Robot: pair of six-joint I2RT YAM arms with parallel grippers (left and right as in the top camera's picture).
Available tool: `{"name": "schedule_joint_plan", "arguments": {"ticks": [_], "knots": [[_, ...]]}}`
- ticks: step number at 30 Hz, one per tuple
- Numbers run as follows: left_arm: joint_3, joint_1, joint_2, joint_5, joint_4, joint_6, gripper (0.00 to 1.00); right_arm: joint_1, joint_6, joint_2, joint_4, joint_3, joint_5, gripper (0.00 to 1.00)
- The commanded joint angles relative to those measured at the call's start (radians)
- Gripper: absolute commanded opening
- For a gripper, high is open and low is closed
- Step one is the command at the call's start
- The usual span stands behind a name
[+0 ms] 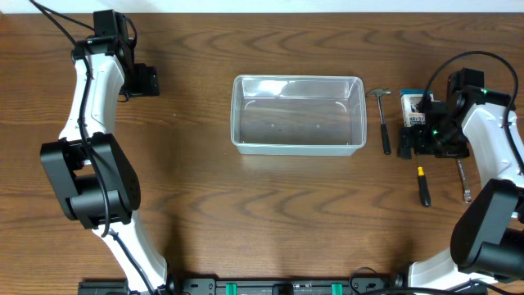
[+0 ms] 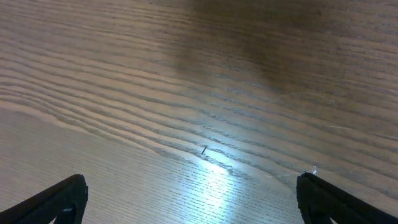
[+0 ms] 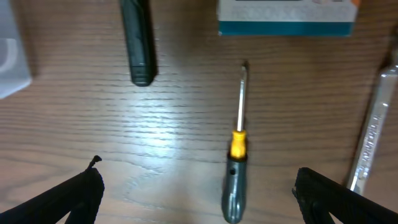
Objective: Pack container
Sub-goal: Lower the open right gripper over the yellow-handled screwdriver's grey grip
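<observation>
The table (image 1: 205, 213) was brown wood-grain, smooth with a soft sheen. The container (image 1: 298, 148) was clear, glossy plastic. The screwdriver (image 3: 238, 146) had a bright metal shaft and a smooth yellow-and-grey plastic handle; the wrench (image 3: 375, 121) at its three o'clock was dull silver metal.

The wood-grain table (image 1: 246, 213) carries the clear container (image 1: 297, 79), which sits flat on its base about midway between the left and right edges, toward the far side. Just beside the container's right wall, not touching it, lies a hammer (image 1: 386, 123) with its head pointing away from the near edge. Closer to the right edge lie a small blue-and-white box (image 1: 412, 98), a screwdriver (image 1: 423, 187) with a yellow collar and dark handle nearer the near edge, and a slim metal tool (image 1: 463, 182) to its right, each apart from the others.
</observation>
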Motion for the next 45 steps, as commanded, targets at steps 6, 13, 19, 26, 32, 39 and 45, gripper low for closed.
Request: {"name": "schedule_joint_plan", "arguments": {"ticks": [6,13,19,26,32,39,45], "knots": [[-0.004,0.001,0.018,-0.015,-0.001,-0.002,0.98,-0.021,0.005,0.005,0.065,-0.002,-0.225,0.99],[-0.004,0.001,0.018,-0.015,-0.001,-0.002,0.98,-0.005,0.106,0.005,0.152,0.0,-0.242,0.99],[-0.004,0.001,0.018,-0.015,-0.001,-0.002,0.98,0.0,0.121,0.005,0.173,0.001,-0.257,0.99],[-0.004,0.001,0.018,-0.015,-0.001,-0.002,0.98,-0.002,0.123,0.005,0.188,0.001,-0.279,0.99],[-0.004,0.001,0.018,-0.015,-0.001,-0.002,0.98,-0.011,0.185,0.005,0.101,0.002,0.01,0.99],[-0.004,0.001,0.018,-0.015,-0.001,-0.002,0.98,-0.022,0.182,0.004,0.024,0.002,0.103,0.99],[-0.004,0.001,0.018,-0.015,-0.001,-0.002,0.98,-0.023,0.175,0.004,-0.057,0.002,0.152,0.99]]}}
